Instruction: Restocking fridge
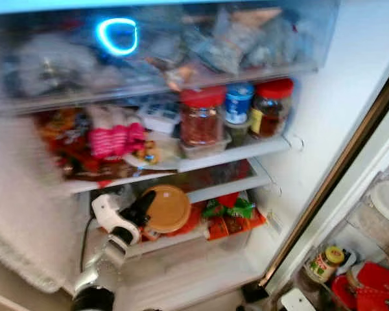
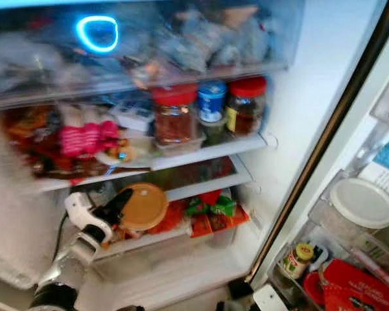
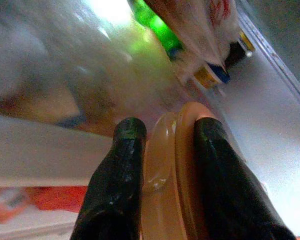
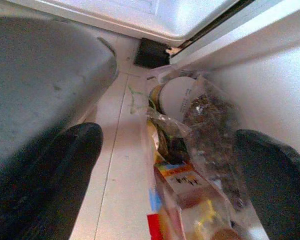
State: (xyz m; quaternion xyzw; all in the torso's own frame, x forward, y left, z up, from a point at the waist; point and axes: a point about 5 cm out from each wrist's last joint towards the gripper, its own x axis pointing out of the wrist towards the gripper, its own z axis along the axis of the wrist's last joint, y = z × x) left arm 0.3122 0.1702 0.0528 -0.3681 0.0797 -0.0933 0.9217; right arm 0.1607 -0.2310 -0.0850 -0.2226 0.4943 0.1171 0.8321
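The fridge stands open before me. My left gripper reaches into the lower shelf and is shut on a round tan container lid, held on edge; in the left wrist view the two black fingers clamp the tan rim. Red and green packets lie beside the lid on that shelf. On the middle shelf stand two red-lidded jars and a blue can. My right gripper hangs low over the floor, fingers wide apart, above a bag of packaged goods.
A frosted drawer full of bags sits at the top, with a blue glowing ring. Pink and red packets crowd the middle shelf's left. The door rack at right holds a small jar, a white-lidded tub and red packs.
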